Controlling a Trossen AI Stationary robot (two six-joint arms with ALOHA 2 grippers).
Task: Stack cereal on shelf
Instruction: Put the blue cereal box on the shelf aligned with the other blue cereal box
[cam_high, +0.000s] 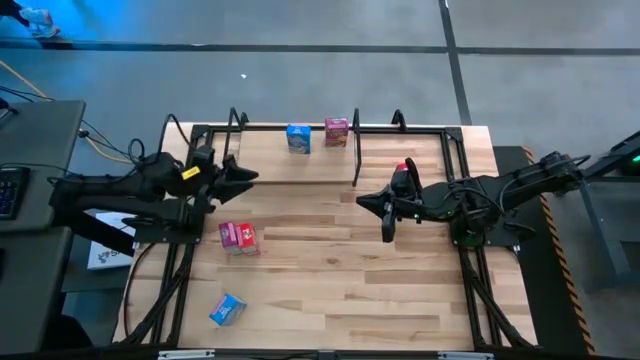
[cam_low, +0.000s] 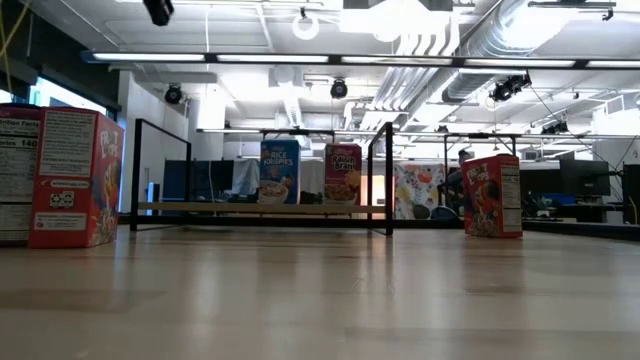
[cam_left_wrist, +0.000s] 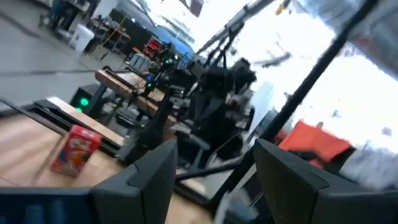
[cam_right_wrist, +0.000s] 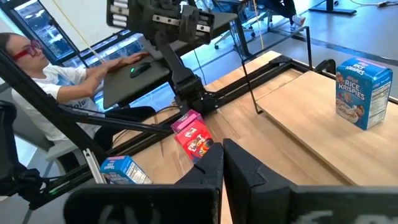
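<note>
Plank table (cam_high: 340, 290) carries shelf (cam_high: 300, 165) at far edge: blue box (cam_high: 298, 138) and pink box (cam_high: 336, 132) upright on it, side by side. Pink box (cam_high: 238, 237) near left gripper (cam_high: 250, 176), fingers parted, empty. Blue box (cam_high: 227, 309) lies near front edge. Right gripper (cam_high: 372, 205) clenched, empty. Person (cam_right_wrist: 56, 78) sits at desk beyond.

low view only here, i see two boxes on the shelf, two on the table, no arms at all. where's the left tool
Observer: The left tool hangs by the shelf's left end, open and empty.
Operator: and the right one
Observer: The right tool is shut and empty, above the table in front of the shelf's right end.
Operator: any box i'm missing
Observer: Yes, a blue box lies askew near the table's front left corner.
</note>
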